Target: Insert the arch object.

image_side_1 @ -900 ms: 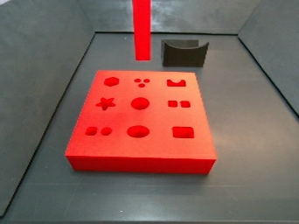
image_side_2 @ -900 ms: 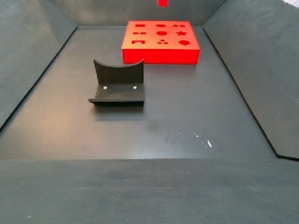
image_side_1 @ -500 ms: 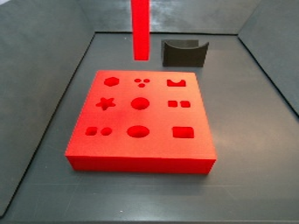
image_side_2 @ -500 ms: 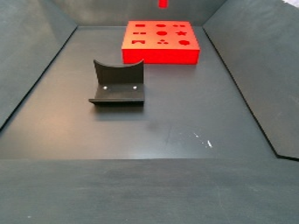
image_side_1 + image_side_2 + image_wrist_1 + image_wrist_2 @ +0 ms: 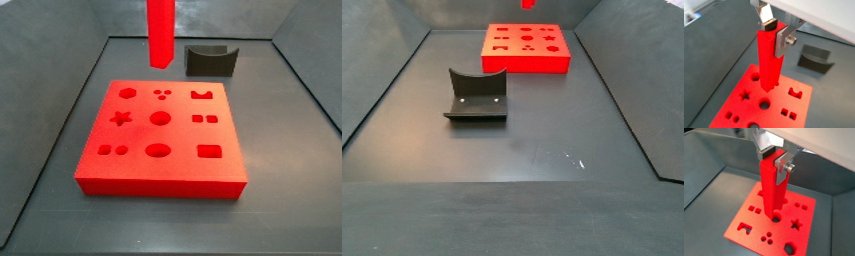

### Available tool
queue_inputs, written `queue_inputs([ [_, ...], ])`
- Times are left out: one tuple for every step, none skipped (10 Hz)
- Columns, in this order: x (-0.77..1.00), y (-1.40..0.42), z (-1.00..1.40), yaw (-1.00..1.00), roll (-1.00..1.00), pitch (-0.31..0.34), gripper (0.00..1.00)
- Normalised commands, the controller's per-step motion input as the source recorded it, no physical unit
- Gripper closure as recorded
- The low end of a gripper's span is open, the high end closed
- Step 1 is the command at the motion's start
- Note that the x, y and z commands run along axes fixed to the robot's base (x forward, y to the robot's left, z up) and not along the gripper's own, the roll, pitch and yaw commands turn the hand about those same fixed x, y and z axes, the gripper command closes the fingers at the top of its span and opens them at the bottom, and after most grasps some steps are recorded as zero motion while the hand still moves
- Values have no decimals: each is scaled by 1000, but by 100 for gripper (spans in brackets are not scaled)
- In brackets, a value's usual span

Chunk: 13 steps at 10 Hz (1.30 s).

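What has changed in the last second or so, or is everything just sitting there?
Hardly anything. In a side view the tall red bar, held between the gripper fingers above the red board, has turned slightly in place. Nothing was taken hold of or let go. The board and the dark block on the floor beyond it stayed where they were.

End effector [image 5: 777, 31] with bar [image 5: 769, 62] above board [image 5: 764, 104]; fixture [image 5: 476, 96] well apart on floor [image 5: 529, 160].
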Motion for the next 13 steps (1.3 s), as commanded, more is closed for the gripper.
queue_inputs([
  [26,0,0,-1000,-51,-26,100],
  [34,0,0,-1000,-60,-33,100],
  [31,0,0,-1000,-60,-31,100],
  [31,0,0,-1000,-50,-24,100],
  [0,0,0,-1000,-24,-20,100],
  [106,29,-54,-1000,0,-10,100],
  [186,94,-109,-960,0,-10,100],
  [183,94,-109,-963,0,-9,100],
  [180,94,-111,-966,0,-9,100],
  [180,94,-106,-966,0,-10,100],
  [177,94,-114,-969,0,-7,100],
  [169,91,-123,-974,0,0,100],
  [163,91,-151,-974,0,0,100],
])
